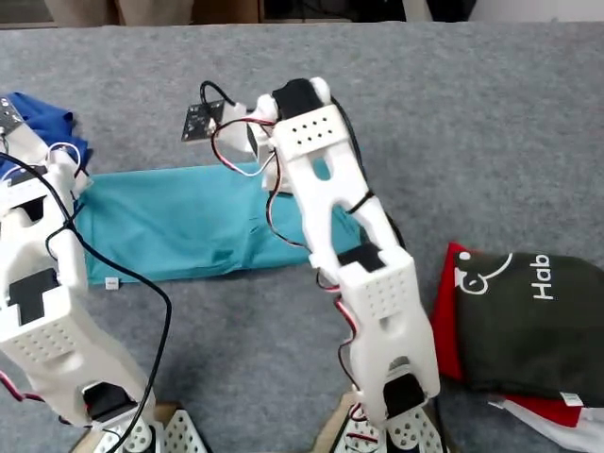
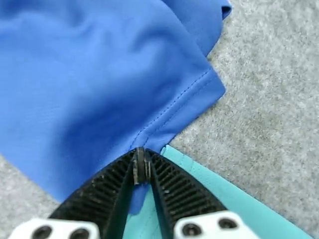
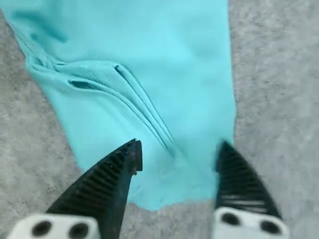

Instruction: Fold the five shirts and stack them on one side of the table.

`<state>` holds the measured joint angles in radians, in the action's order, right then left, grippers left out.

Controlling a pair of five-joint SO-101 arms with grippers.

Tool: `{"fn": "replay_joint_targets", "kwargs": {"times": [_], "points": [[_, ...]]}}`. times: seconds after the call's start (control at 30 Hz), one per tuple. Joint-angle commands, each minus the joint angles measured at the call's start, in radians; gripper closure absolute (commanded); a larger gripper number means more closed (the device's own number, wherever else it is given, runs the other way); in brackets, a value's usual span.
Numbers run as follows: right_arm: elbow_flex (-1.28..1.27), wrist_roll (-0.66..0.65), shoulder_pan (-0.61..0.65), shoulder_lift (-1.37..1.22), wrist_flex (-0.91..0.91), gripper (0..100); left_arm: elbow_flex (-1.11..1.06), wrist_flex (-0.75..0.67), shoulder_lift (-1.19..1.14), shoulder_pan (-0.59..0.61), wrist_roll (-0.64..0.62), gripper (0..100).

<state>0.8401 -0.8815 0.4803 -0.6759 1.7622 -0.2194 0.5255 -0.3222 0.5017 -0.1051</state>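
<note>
Left gripper (image 2: pixel 141 167): jaws together, tips at the blue shirt (image 2: pixel 99 74) hem, table's left edge.
Right gripper (image 3: pixel 179 159): jaws apart over the teal shirt (image 3: pixel 149 59).

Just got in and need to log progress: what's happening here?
The left gripper is shut on an edge of the blue shirt, beside the teal shirt. The right gripper hangs open over one end of the teal shirt, which lies in a long strip. A dark shirt lies on a red shirt off to the side.
</note>
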Motion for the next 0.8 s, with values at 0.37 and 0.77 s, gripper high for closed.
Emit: {"fn": "replay_joint_targets", "kwargs": {"times": [0.37,0.77], "points": [[-0.527,0.391,-0.096,0.312,-0.242,97.5,0.060,-0.003,0.008,-0.008,-0.008,98],[-0.647,0.423,-0.340,0.320,-0.114,97.6,0.657,0.818,-0.058,-0.012,0.147,90]]}}
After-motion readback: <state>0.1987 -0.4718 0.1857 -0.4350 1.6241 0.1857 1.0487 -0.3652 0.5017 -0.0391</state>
